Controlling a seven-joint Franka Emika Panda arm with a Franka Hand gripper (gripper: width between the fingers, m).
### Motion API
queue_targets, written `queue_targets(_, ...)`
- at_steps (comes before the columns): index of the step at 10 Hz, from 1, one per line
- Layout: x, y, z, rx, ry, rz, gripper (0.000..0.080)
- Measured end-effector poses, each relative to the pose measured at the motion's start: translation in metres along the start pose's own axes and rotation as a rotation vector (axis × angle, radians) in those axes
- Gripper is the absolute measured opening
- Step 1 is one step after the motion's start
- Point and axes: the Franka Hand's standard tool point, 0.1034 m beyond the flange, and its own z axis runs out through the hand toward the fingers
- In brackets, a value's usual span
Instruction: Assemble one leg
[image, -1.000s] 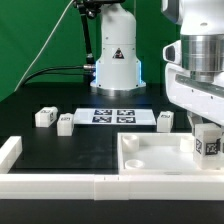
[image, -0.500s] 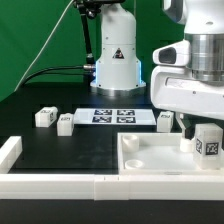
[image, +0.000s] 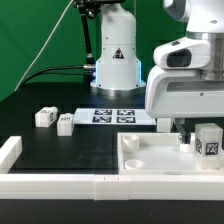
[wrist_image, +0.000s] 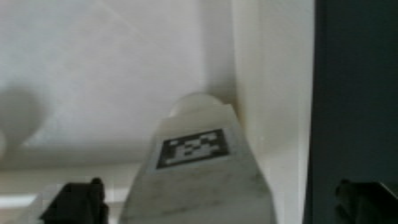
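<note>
One leg (image: 208, 141) stands upright on panel (image: 150, 160), exterior view's right; two more legs (image: 44, 117) lie far left. Gripper (wrist_image: 222, 200) above it, jaws apart.

You have four legs in the exterior view — small, stubby white blocks, each with a black-and-white square tag. Two (image: 43, 117) (image: 65, 124) sit side by side on the dark bench at the exterior view's left. A third (image: 166, 120) is partly hidden further right. The fourth (image: 207, 139) stands upright on the white panel (image: 140, 160), near the corner at the exterior view's right. In the wrist view that leg (wrist_image: 196, 160) fills the middle — tag facing you.
</note>
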Motion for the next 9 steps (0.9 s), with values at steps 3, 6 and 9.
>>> queue_targets(3,0.0003,0.0020,0.0003,0.000,0.000,-0.046,0.0518)
queue_targets(6,0.0004,0.0022,0.0003,0.001,0.001,-0.036,0.0290)
queue_targets(9,0.0009,0.0025,0.0002,0.002,0.020,0.081,0.0290)
